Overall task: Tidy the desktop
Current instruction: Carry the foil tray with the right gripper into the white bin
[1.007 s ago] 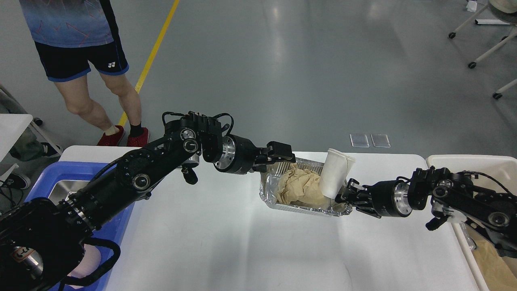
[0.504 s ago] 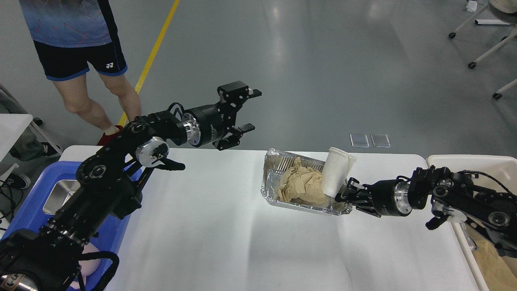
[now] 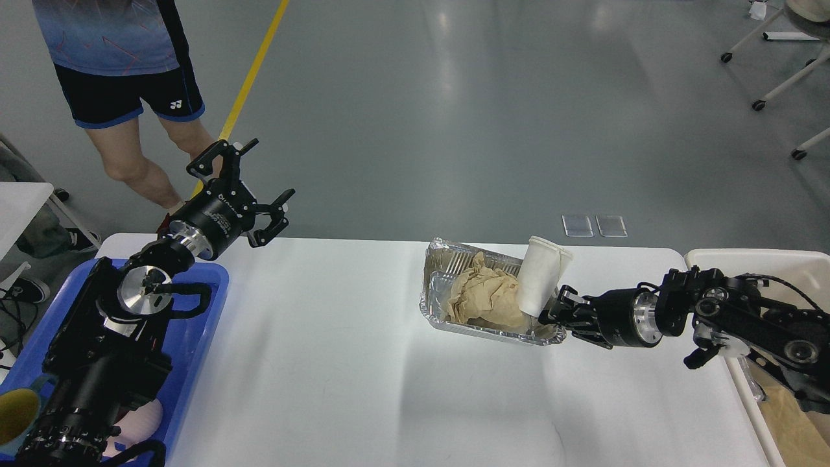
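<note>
The white desktop (image 3: 337, 389) fills the lower view. A foil tray (image 3: 441, 311) is held up above it right of centre, holding crumpled brown paper (image 3: 486, 298) and stacked white paper cups (image 3: 539, 282) leaning at its right end. My right gripper (image 3: 556, 312) is shut on the tray's right rim, just below the cups. My left gripper (image 3: 249, 188) is open and empty, raised above the table's far left corner, well away from the tray.
A blue plastic tray (image 3: 201, 337) stands at the left edge under my left arm. A white bin (image 3: 746, 259) with brown paper stands at the right edge. A person (image 3: 130, 78) stands beyond the far left corner. A small white table corner (image 3: 19, 207) shows at the far left.
My left gripper let go of the foil tray's far left rim, opened, rose and swung back left to above the table's far left corner. The right gripper and the tray hardly moved.
</note>
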